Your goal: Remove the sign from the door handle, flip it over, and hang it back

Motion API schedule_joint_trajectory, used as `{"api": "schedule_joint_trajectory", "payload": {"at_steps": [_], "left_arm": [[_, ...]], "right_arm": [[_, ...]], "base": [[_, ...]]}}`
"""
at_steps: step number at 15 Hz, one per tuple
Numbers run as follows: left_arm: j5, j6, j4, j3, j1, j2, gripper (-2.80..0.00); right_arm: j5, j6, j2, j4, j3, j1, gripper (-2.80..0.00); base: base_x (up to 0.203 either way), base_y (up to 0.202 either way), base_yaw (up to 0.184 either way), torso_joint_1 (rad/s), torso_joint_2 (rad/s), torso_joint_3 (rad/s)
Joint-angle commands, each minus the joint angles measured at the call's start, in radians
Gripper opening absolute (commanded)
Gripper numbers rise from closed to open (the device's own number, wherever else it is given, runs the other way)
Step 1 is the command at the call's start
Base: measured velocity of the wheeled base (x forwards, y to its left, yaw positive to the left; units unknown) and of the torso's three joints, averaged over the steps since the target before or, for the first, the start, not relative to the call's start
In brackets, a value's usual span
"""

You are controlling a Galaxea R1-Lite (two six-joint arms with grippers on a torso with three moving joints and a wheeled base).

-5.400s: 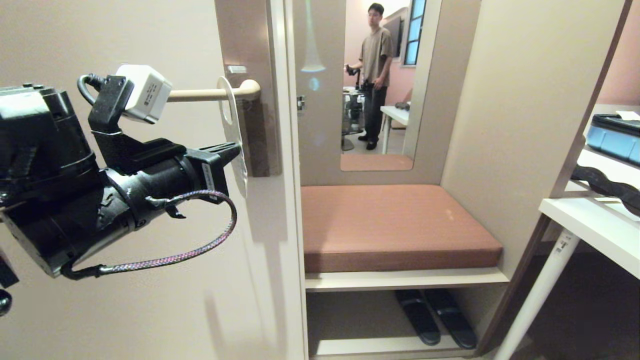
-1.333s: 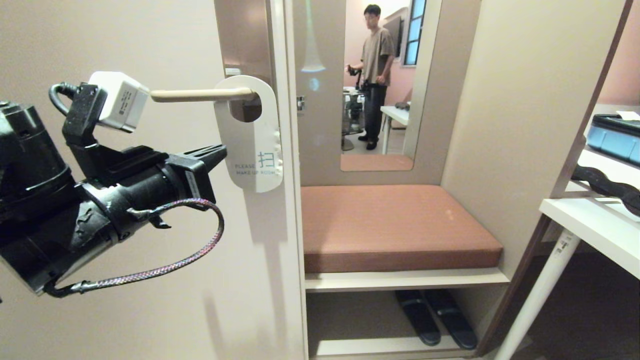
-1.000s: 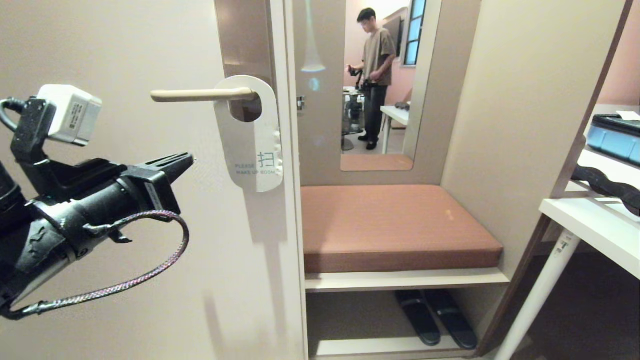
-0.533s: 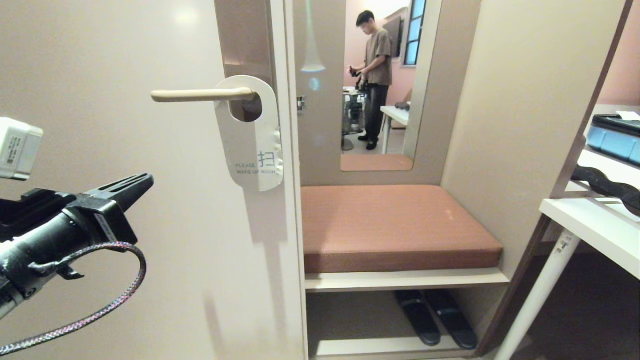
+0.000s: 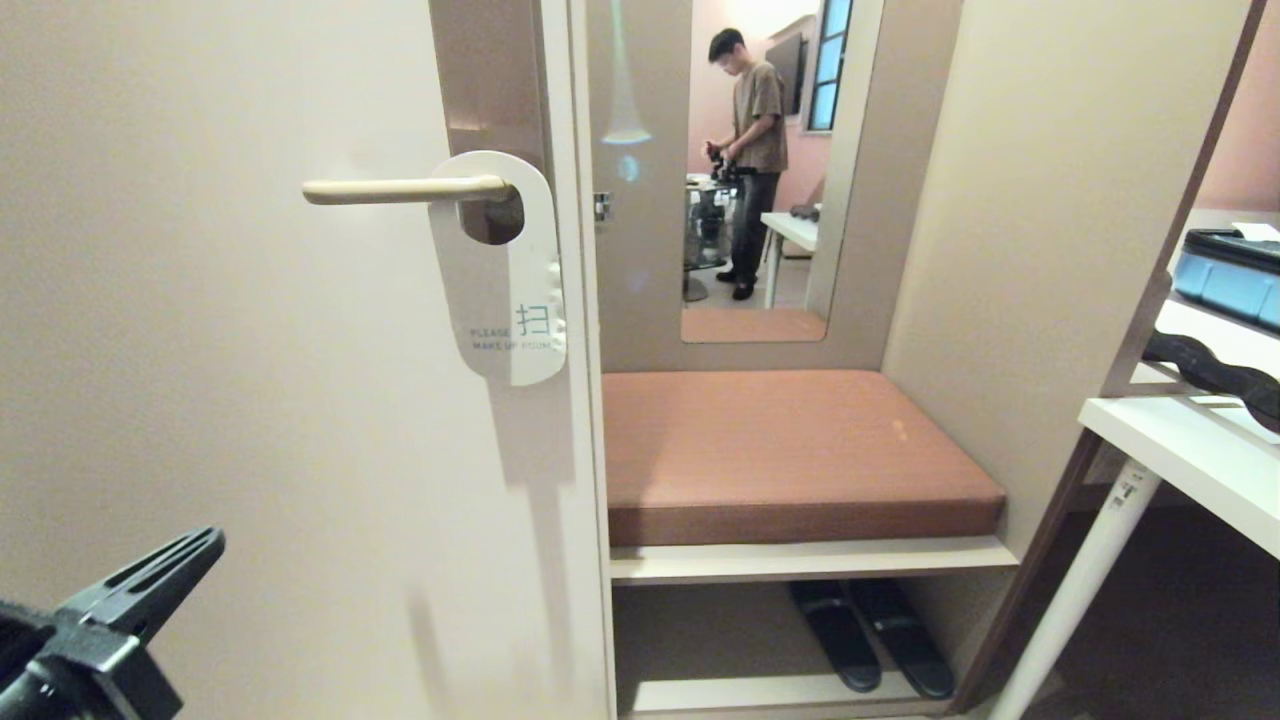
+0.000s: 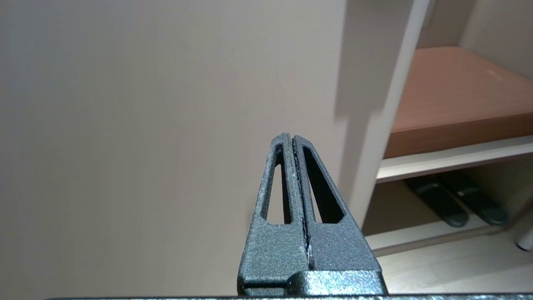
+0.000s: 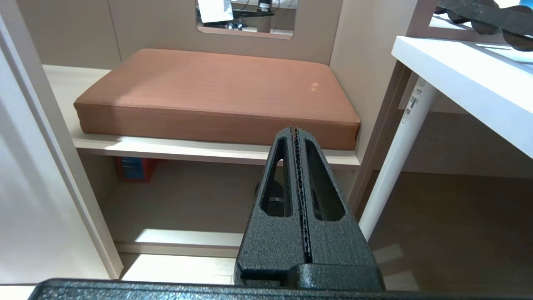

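The sign [image 5: 505, 290] hangs on the door handle [image 5: 400, 189], its white "PLEASE MAKE UP ROOM" side facing me, flat against the door edge. The handle is a cream lever on a tall brownish plate [image 5: 490, 70]. My left gripper [image 5: 205, 545] sits low at the bottom left of the head view, far below and left of the sign, shut and empty. In the left wrist view the left gripper [image 6: 290, 137] points at the plain door face. The right gripper [image 7: 295, 129] is shut with nothing in it, parked low and facing the bench.
A bench with a brown cushion [image 5: 790, 450] fills the alcove right of the door, with dark slippers [image 5: 865, 635] beneath. A white table [image 5: 1190, 450] and its leg [image 5: 1075, 590] stand at the right. A person [image 5: 750, 150] shows in the mirror behind.
The left arm has pulled down and to the left, away from the sign, until only its fingertips show in the corner. The sign stays hanging, white side out.
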Motion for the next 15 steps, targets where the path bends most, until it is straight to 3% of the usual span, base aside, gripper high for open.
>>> {"api": "schedule_joint_trajectory", "payload": {"at_steps": [1,4,9,11,15], "left_arm": [[0.001,0.002,0.005,0.073,0.033,-0.158,-2.80],[-0.021,0.015,0.144,0.107,0.157,-0.315,-2.80],[-0.146,0.044,0.420,0.113,0.308,-0.561,-2.80],[-0.169,0.052,0.548,0.113,0.335,-0.629,-2.80],[-0.166,0.054,0.651,0.113,0.305,-0.764,-2.80]], "right_arm": [[0.000,-0.001,0.000,-0.001,0.000,0.000,-2.80],[0.000,-0.001,0.000,-0.001,0.000,0.000,-2.80],[0.000,-0.001,0.000,-0.001,0.000,0.000,-2.80],[0.000,-0.001,0.000,-0.001,0.000,0.000,-2.80],[0.000,-0.001,0.000,0.001,0.000,0.000,-2.80]], "base": [[0.000,0.000,0.000,0.000,0.00,0.000],[0.000,0.000,0.000,0.000,0.00,0.000],[0.000,0.000,0.000,0.000,0.00,0.000],[0.000,0.000,0.000,0.000,0.00,0.000],[0.000,0.000,0.000,0.000,0.00,0.000]]}}
